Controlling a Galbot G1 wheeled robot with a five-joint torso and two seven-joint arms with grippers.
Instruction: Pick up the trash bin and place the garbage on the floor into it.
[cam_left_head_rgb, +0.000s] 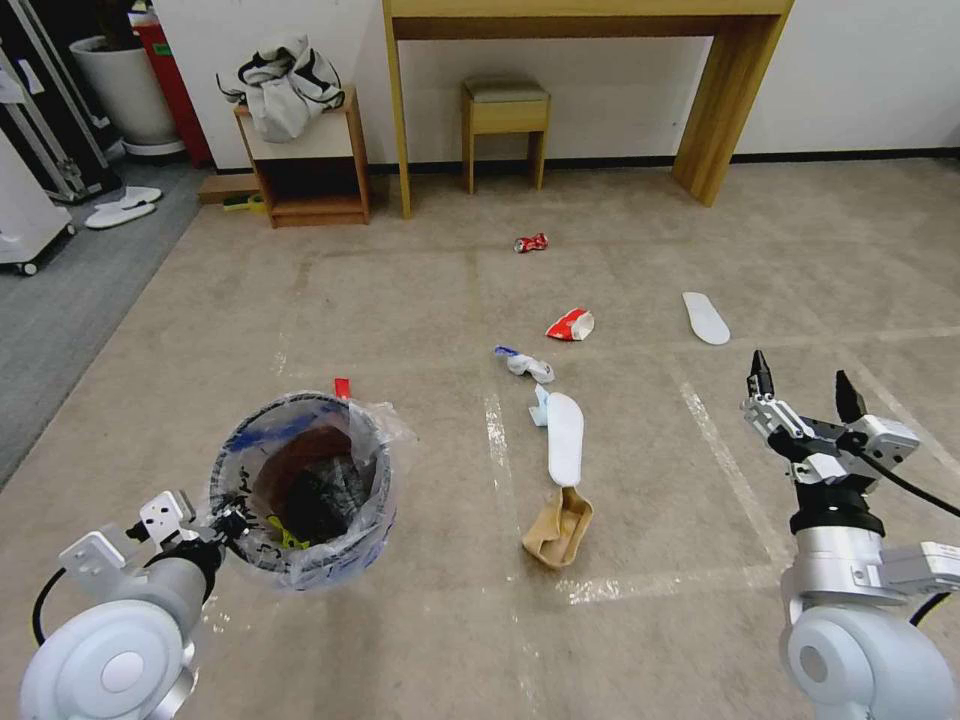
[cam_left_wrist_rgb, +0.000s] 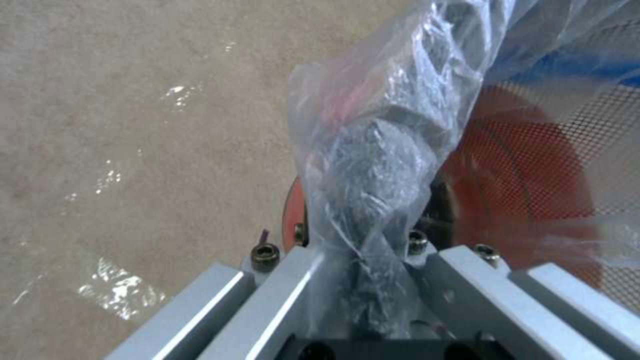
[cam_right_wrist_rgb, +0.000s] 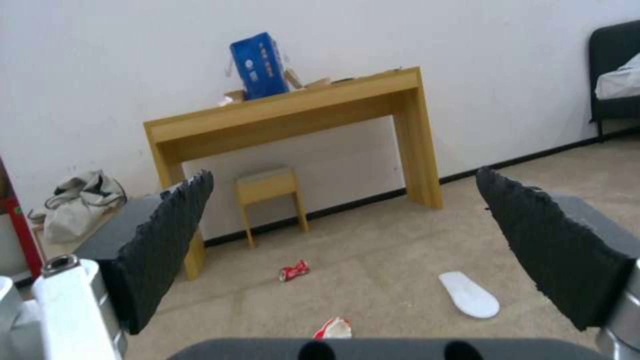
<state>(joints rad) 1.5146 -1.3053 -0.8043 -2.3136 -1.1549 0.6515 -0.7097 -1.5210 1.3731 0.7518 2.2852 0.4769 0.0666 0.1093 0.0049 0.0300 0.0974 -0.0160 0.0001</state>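
The left gripper (cam_left_head_rgb: 228, 522) is pinching the trash bin (cam_left_head_rgb: 305, 490) by its rim (liner included); thin plastic could slip, tipping it onto the floor (cam_left_head_rgb: 400, 300). The right gripper (cam_left_head_rgb: 803, 385) is hanging spread.

- Left arm: low at the robot's left side, forearm angled forward and inward. Left gripper (cam_left_head_rgb: 228, 524) is clamped on the near rim of the trash bin (cam_left_head_rgb: 305, 490), fingers pinching the rim and its plastic liner.
- Right arm: raised upright at the robot's right side. Right gripper (cam_left_head_rgb: 805, 385) points forward and up, fingers spread wide, holding nothing.
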